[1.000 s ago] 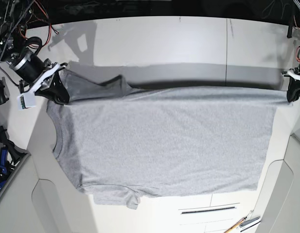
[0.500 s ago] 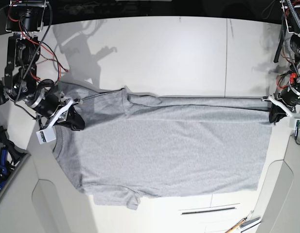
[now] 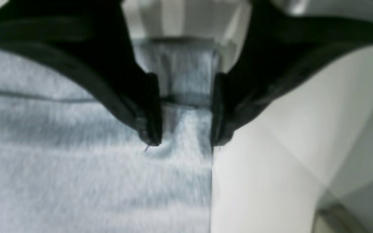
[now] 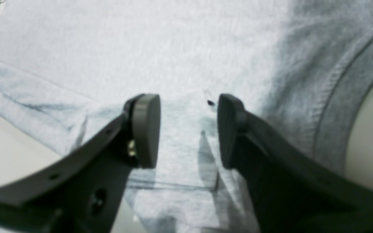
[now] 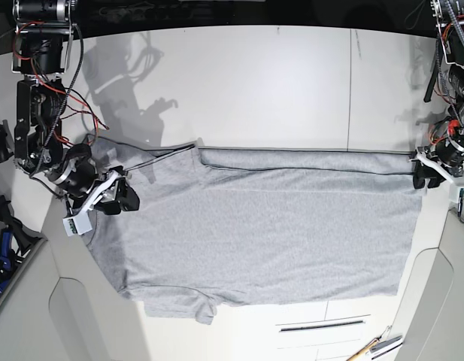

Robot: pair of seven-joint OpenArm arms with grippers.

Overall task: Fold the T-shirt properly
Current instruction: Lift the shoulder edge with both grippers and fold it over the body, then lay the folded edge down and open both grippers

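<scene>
The heather-grey T-shirt (image 5: 254,226) lies flat on the white table, plain side up, neck to the left. Its far edge is folded over into a long band (image 5: 307,159). My right gripper (image 5: 120,199) is at the shirt's shoulder by the collar. In the right wrist view, the right gripper (image 4: 188,129) is open over the cloth (image 4: 173,38), next to the ribbed collar (image 4: 345,106). My left gripper (image 5: 422,175) is at the shirt's far hem corner. In the left wrist view, the left gripper's (image 3: 184,129) jaws stand apart with the hem corner (image 3: 186,81) between them.
The white table (image 5: 254,83) stretches beyond the shirt, with a seam line (image 5: 350,90) at the right. Pens or tools (image 5: 374,347) lie at the front right edge by a slot (image 5: 322,325). Cables and blue gear (image 5: 2,248) sit at the left.
Both grippers moved toward the near side, drawing the shirt's far edge and sleeve over the body. The folded band now lies flat. The right gripper's jaws now stand apart.
</scene>
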